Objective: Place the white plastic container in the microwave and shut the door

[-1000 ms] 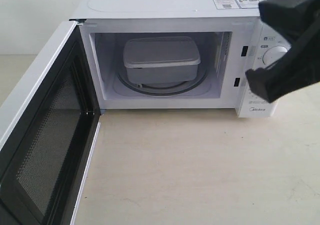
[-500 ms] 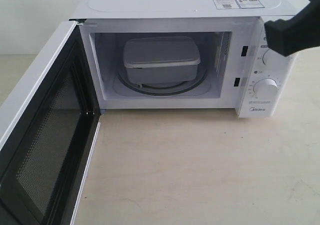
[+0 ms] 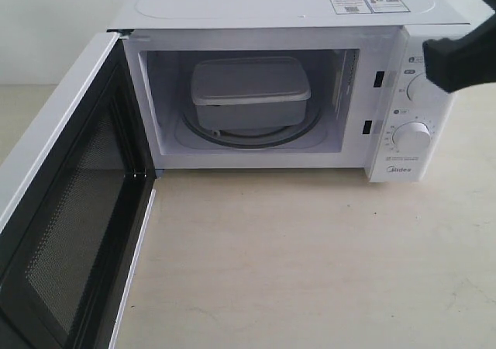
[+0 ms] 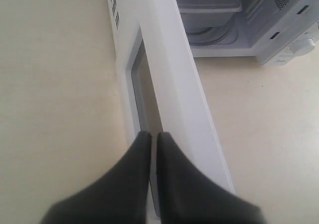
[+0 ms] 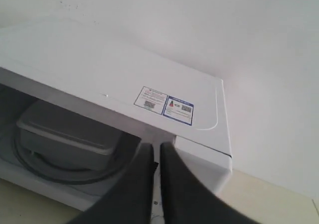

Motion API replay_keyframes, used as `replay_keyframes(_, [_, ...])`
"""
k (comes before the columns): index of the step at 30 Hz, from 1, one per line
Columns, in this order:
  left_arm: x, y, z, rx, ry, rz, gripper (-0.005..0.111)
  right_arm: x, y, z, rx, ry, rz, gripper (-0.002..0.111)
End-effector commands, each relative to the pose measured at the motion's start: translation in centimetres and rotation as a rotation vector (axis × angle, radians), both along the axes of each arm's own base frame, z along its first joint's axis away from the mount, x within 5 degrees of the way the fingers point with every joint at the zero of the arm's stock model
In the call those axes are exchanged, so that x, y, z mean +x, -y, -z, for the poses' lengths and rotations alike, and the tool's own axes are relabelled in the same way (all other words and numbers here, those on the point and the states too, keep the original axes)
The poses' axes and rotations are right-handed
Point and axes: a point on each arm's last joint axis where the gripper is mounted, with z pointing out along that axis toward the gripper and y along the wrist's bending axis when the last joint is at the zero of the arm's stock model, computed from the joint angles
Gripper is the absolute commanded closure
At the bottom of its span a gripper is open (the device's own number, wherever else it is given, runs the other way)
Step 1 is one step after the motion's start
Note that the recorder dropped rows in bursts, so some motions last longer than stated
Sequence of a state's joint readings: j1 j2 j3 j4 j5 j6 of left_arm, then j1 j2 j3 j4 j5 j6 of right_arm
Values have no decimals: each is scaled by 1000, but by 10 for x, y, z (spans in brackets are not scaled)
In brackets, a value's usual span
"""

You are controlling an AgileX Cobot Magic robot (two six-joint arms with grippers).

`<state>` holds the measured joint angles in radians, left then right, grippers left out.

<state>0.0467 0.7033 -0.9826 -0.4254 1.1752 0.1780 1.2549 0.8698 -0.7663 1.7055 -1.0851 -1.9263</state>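
**Container in, door wide open**

We see the container (image 3: 249, 93) inside the microwave (image 3: 271, 4), lid on. It rests on the turntable (image 3: 252, 139), at about 12 o'clock from the middle of the exterior view. The door (image 3: 70, 209) is swung fully out and runs from the cavity's left edge toward 8 o'clock. Its mesh window faces in over the table (image 3: 310, 256).

The right gripper (image 3: 446, 60) hangs at 2 o'clock in that view. It is in front of the control panel and partly covers the upper knob (image 3: 415, 91). The lower knob (image 3: 412, 137) sits just below it, at 6 o'clock from the gripper. Its wrist camera shows the fingers drawn nearly together, with only a slit between them, and empty.

The left gripper (image 4: 153, 134) shows only in its own wrist camera. Its two fingers are pressed close with a thin gap, and they are empty too. They sit right over the door's outer face by the window frame. We cannot tell whether they touch the door.
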Motion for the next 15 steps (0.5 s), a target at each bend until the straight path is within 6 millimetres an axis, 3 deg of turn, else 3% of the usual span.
replay_keyframes(1, [0,1,-2,-3,8,8,102,0,-3,16,213,29,-8,106])
replay_keyframes(5, [0,1,-2,-3,8,8,102,-4,-16,31,464,-5,-148,106])
replay_keyframes(9, [0,1,-2,-3,8,8,102,-9,-26,32,645,-10,-287,106])
replay_keyframes(15, [0,1,-2,-3,8,8,102,-18,-42,13,439,124,-554,106])
